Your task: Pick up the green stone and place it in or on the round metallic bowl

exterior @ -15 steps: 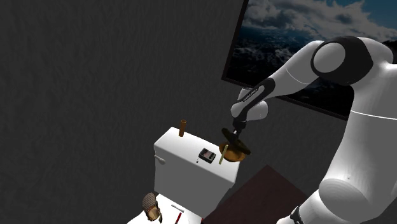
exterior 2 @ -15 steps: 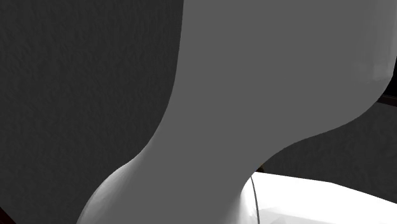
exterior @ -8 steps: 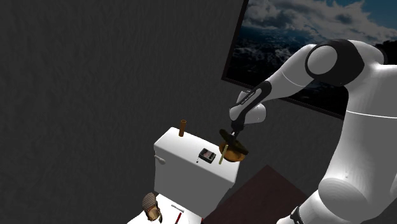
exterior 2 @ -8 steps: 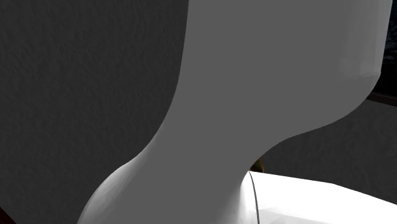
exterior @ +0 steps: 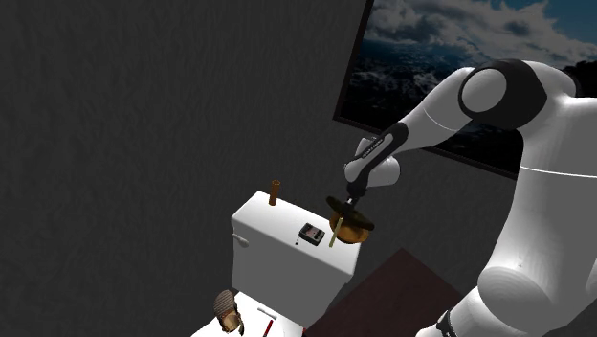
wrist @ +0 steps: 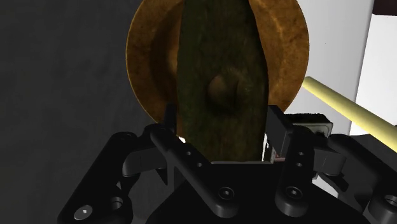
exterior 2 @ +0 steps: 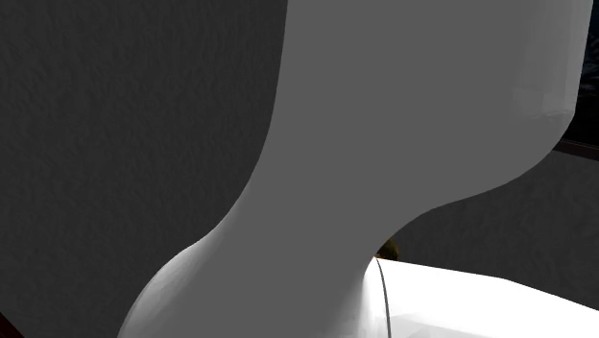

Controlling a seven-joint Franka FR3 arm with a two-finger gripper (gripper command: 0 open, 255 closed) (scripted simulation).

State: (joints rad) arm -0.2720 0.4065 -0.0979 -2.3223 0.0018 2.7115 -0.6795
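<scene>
Fingers [wrist: 280, 135] pinching green stone [wrist: 219, 83] across width; long axis roughly level, over bowl [wrist: 146, 57].

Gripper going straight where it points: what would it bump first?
The gripper clasps the green stone, aimed into the brown bowl; the stone would probably touch that bowl first.

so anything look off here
Yes: the bowl sits at the corner of the tank and seems to hang past its edge. The tool holds the stone right over it.
</scene>
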